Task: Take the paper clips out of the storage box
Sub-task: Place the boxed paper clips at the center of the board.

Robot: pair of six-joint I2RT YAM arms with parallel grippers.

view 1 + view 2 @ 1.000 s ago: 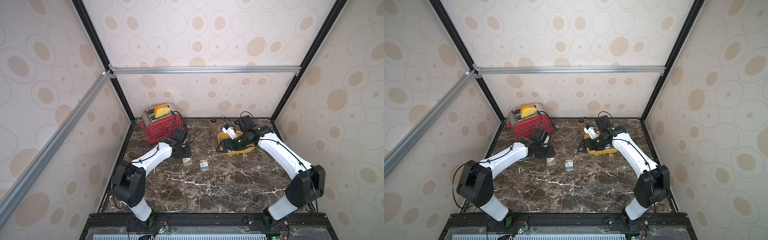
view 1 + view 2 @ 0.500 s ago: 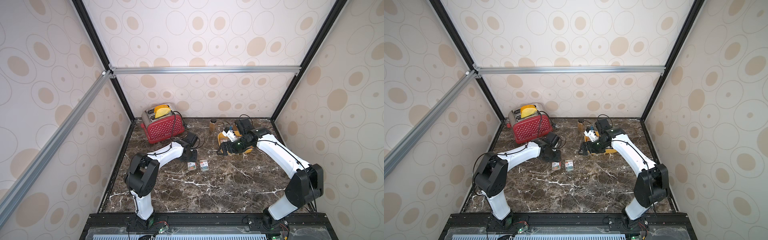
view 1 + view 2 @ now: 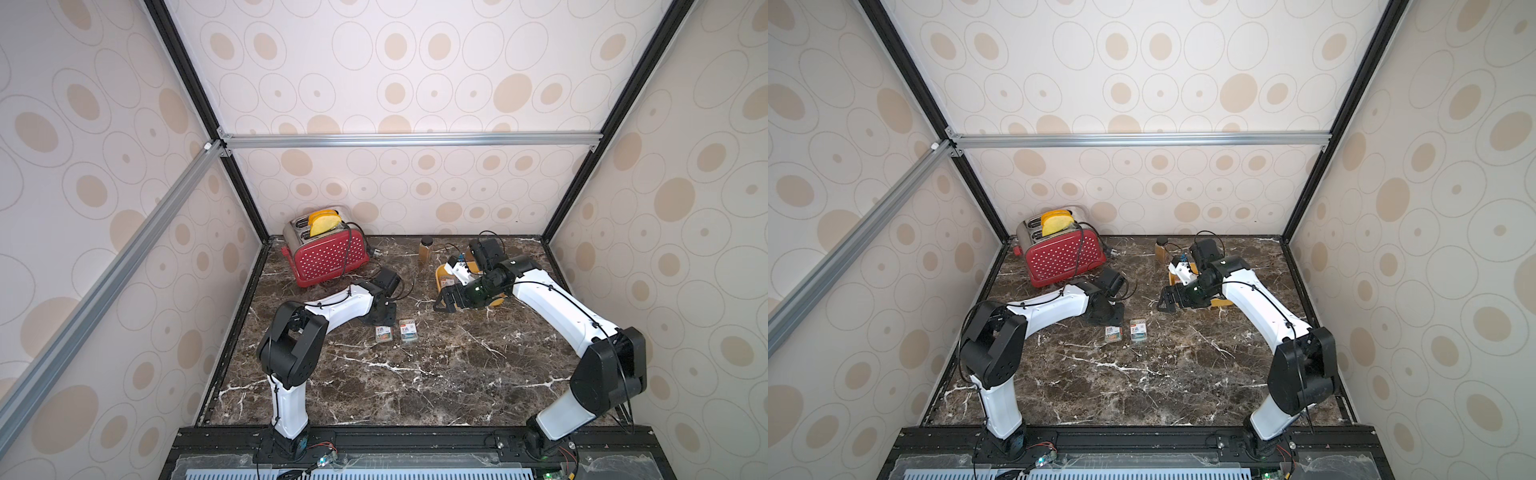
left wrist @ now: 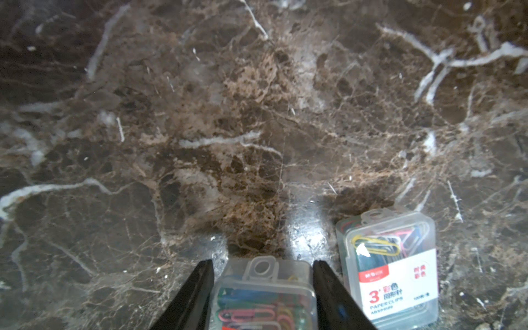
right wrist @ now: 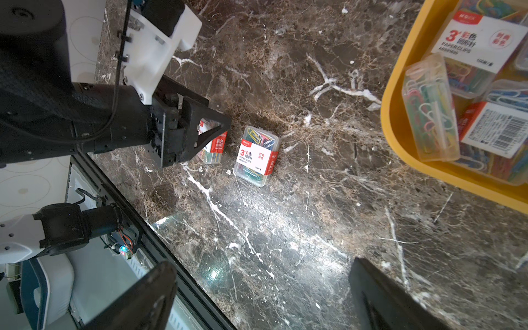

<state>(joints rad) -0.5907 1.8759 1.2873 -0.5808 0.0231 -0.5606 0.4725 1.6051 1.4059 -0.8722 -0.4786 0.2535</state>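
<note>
The left tool [image 4: 261,261] pinched a clip case [image 4: 265,297] on the surface [image 4: 228,114]. In a top view, a second case [image 3: 408,331] lay just at its three o'clock. The right tool [image 5: 263,263] hung spread wide and empty near the yellow box [image 5: 400,114].

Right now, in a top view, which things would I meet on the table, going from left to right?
red toaster, first clip case, second clip case, brown bottle, yellow storage box

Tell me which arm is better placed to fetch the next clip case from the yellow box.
Right, likely. The right claw is open and empty beside the storage box, which holds more paper clips. The left claw grips a clip case down on the table, farther from the box.
</note>
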